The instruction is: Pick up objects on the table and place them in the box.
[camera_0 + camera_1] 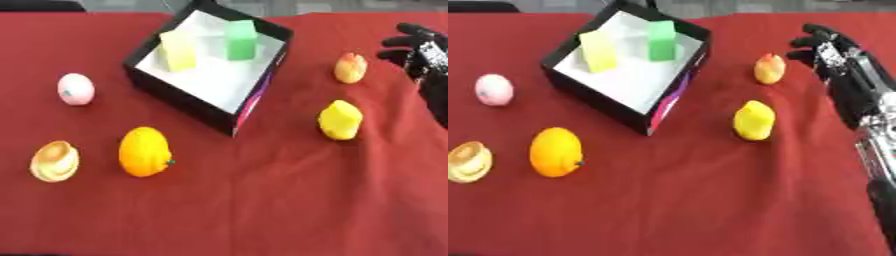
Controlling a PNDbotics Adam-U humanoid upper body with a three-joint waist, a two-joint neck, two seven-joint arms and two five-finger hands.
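Note:
A black box (182, 97) with a white inside stands at the upper middle and holds a yellow block (178, 51) and a green block (240, 40). Right of it lie a peach-coloured fruit (350, 68) and a yellow lumpy object (340, 120). On the left lie a pink ball (76, 89), an orange (144, 151) and a tan shell-like piece (54, 161). My right hand (826, 49) hovers right of the peach-coloured fruit with fingers stretched nearly straight and nothing in them. The left hand shows in neither view.
A red cloth (262, 210) covers the table, with wide bare cloth in front. My right forearm (868, 125) runs down the right edge.

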